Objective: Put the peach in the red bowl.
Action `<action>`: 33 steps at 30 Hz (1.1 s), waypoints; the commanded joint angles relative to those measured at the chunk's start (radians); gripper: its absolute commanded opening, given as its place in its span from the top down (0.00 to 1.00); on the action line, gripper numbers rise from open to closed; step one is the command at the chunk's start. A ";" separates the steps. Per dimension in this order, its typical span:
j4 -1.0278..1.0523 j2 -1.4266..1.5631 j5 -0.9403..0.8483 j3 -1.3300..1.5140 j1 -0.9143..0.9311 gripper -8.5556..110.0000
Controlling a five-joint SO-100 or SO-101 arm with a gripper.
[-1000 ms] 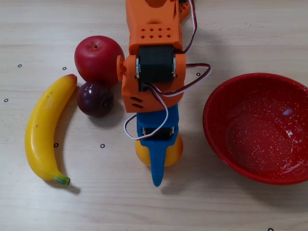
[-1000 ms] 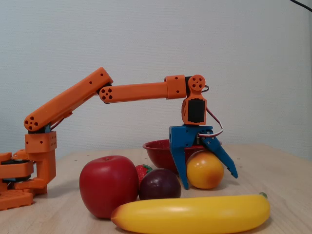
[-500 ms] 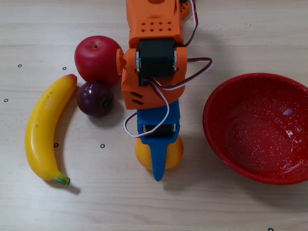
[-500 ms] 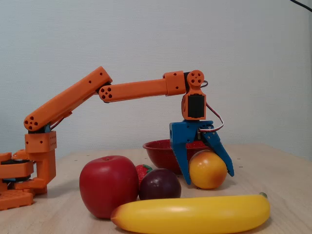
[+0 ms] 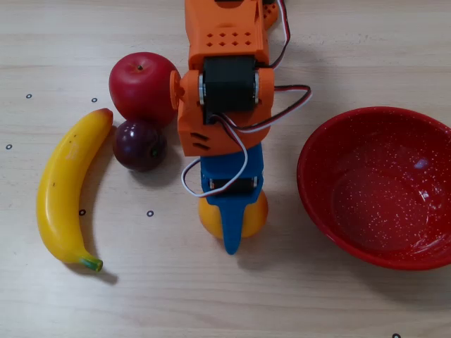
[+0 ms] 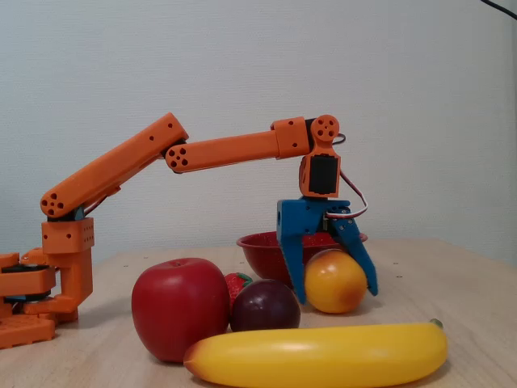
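Straddling the peach (image 6: 334, 281), the blue gripper (image 6: 339, 296) has one finger down each side of the fruit in the fixed view, the jaws narrowed to the fruit's width and seemingly pressing on it, though firm contact cannot be confirmed. In the overhead view the gripper (image 5: 231, 243) covers the middle of the peach (image 5: 258, 211), which shows on either side of the blue finger. The peach looks to be resting on the table (image 5: 211, 296), or barely off it; no lift is evident. The red bowl (image 5: 320, 211) sits empty off to the gripper's side, near but apart from it in the overhead view, and behind it in the fixed view (image 6: 257, 246). So the approach and the closing around the fruit look done; lifting, carrying it over the rim and releasing remain. The apple (image 5: 141, 84), plum (image 5: 139, 143) and banana (image 5: 67, 190) lie on the opposite side of the gripper from the bowl.
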 commanded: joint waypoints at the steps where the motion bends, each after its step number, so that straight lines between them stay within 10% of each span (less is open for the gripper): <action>1: 0.060 0.192 -0.040 -0.149 0.018 0.93; 16: 0.049 0.523 -0.094 -0.196 0.373 0.93; 33: 0.110 0.051 -0.117 -0.419 0.502 0.79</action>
